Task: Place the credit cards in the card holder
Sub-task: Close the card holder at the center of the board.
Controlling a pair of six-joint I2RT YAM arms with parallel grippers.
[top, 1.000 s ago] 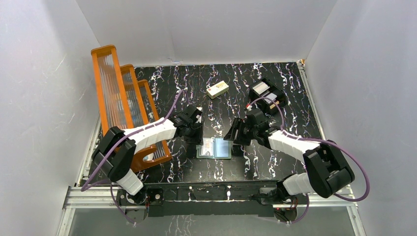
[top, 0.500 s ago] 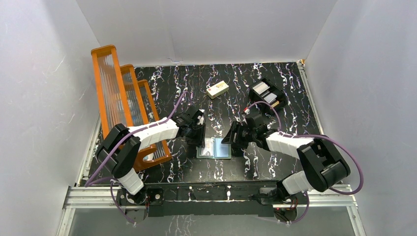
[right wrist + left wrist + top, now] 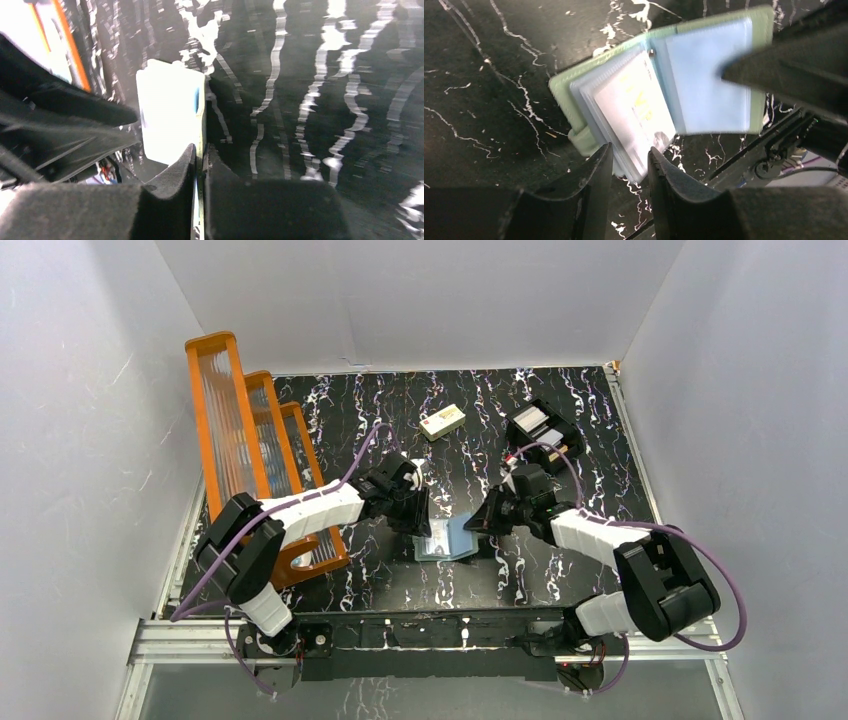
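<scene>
- The card holder (image 3: 447, 540) lies open on the black, white-veined table (image 3: 600, 410), near the front edge and midway between the two arms.
- The left wrist view shows its grey-green border, pale blue shiny lining and a fan of clear sleeves on its left half.
- A pale card with yellow print (image 3: 636, 107) sits inside the top sleeve.
- The left gripper (image 3: 630, 162) hovers at the holder's left side. Its jaws stand slightly apart, and the lower corner of the sleeves shows in the gap. I cannot tell whether the fingers touch the sleeves.
- The right gripper (image 3: 200, 152) is clamped on the holder's thin right edge. The right wrist view shows that flap tilted up from the table.
- In the left wrist view, a dark finger of the right gripper overlaps the holder's right flap.
- More credit cards (image 3: 531, 419), whitish, rest in a black tray (image 3: 513, 428) at the far right of the table, well apart from the holder.
- A cream block (image 3: 442, 421) lies at the far middle of the table.
- An orange rack (image 3: 240, 430) with clear panels stands along the left side.
</scene>
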